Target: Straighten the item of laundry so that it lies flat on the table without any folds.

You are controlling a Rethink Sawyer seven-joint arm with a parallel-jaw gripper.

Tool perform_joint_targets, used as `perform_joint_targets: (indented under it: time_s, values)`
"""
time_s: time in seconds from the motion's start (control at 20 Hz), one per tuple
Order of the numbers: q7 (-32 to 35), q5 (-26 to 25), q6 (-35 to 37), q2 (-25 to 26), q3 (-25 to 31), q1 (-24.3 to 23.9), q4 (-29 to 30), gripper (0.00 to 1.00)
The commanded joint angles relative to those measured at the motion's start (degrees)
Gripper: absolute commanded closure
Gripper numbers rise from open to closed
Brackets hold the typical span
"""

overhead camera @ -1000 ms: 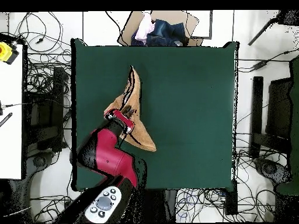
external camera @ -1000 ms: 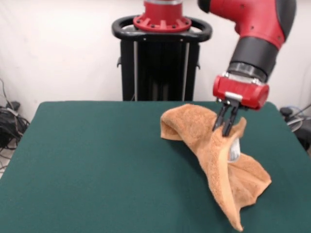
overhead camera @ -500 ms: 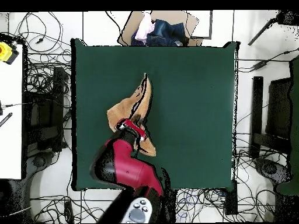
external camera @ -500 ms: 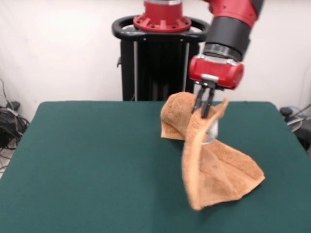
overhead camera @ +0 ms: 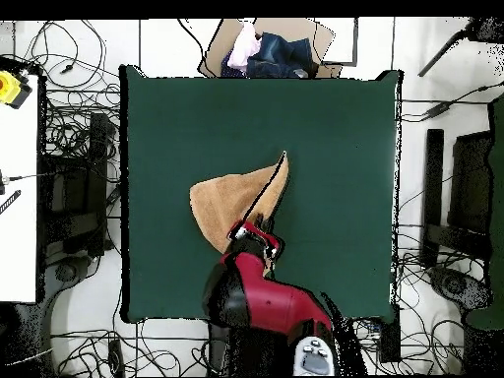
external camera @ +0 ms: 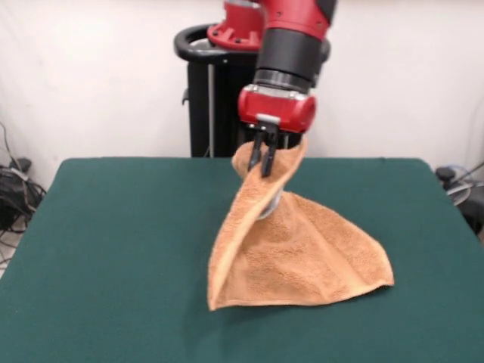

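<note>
The orange-tan towel point(external camera: 299, 249) hangs like a tent from one raised corner, its lower edge resting on the dark green table point(external camera: 113, 249). My gripper point(external camera: 263, 164) is shut on that raised corner, above the table's far middle. In the overhead view the towel point(overhead camera: 231, 197) spreads up and left from my gripper point(overhead camera: 254, 234), with one fold standing up toward the upper right. A small white tag shows just under the pinched corner in the front view.
A cardboard box with dark and pale clothes point(overhead camera: 264, 51) sits past the table's top edge in the overhead view. Cables cover the floor on all sides. A white bench point(overhead camera: 18, 187) stands at the left.
My gripper has carried the towel's corner leftward in the front view. The trailing cloth has dragged along and opened from a narrow twisted strip into a wider fan.
</note>
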Motion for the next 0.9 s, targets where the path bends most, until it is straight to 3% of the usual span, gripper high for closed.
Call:
perform_joint_targets:
  time_s: [0.05, 0.5, 0.85, 0.9]
  values:
    - [7.8, -8.6, 3.3, -3.8, 11.0, -8.2, 4.4, 1.00]
    - [6.3, -15.7, 7.7, -11.3, 16.2, -18.0, 8.8, 1.00]
    - [2.8, -17.7, 16.8, -22.4, 25.2, -29.0, 14.1, 1.00]
    - [2.3, -18.1, 17.8, -24.8, 28.0, -32.2, 15.9, 1.00]
